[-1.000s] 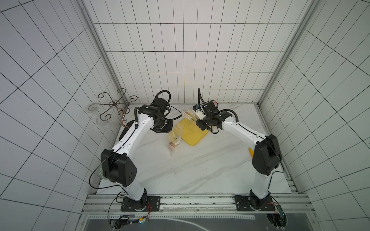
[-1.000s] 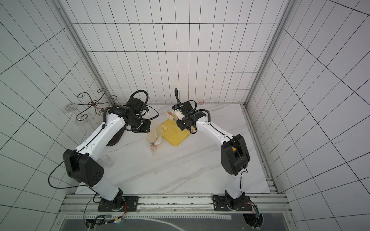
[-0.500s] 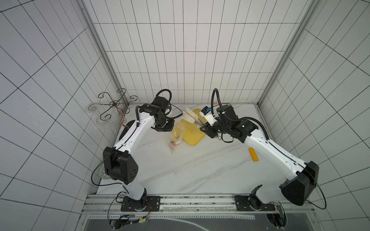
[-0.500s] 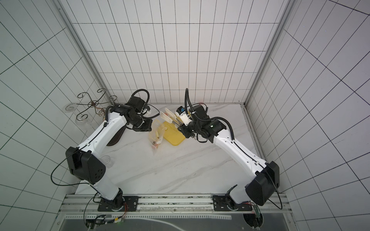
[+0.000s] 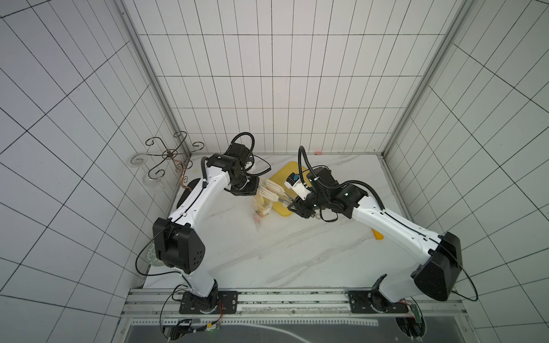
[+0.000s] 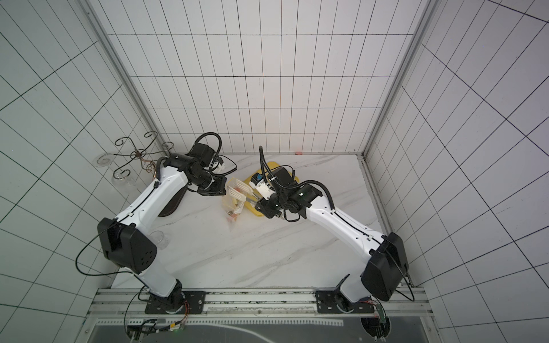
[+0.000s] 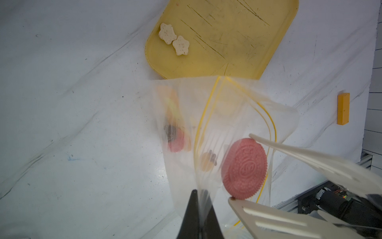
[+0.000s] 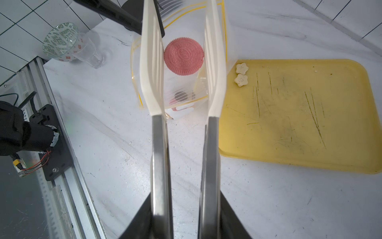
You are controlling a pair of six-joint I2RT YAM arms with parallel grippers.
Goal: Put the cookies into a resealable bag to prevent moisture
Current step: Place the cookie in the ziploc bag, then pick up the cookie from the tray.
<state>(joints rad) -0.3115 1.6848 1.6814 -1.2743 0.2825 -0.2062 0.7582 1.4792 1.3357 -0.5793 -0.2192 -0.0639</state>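
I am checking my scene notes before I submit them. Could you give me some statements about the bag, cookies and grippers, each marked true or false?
1. Two star cookies lie on the yellow tray. True.
2. The left gripper is open, away from the resealable bag. False: it is shut on the bag's edge.
3. A pink cookie sits between the tips of the tongs. True.
4. The right gripper grips the pink cookie directly. False: it holds the tongs.

Pink cookie point(image 8: 184, 56) at clear bag point(image 7: 237, 107) mouth
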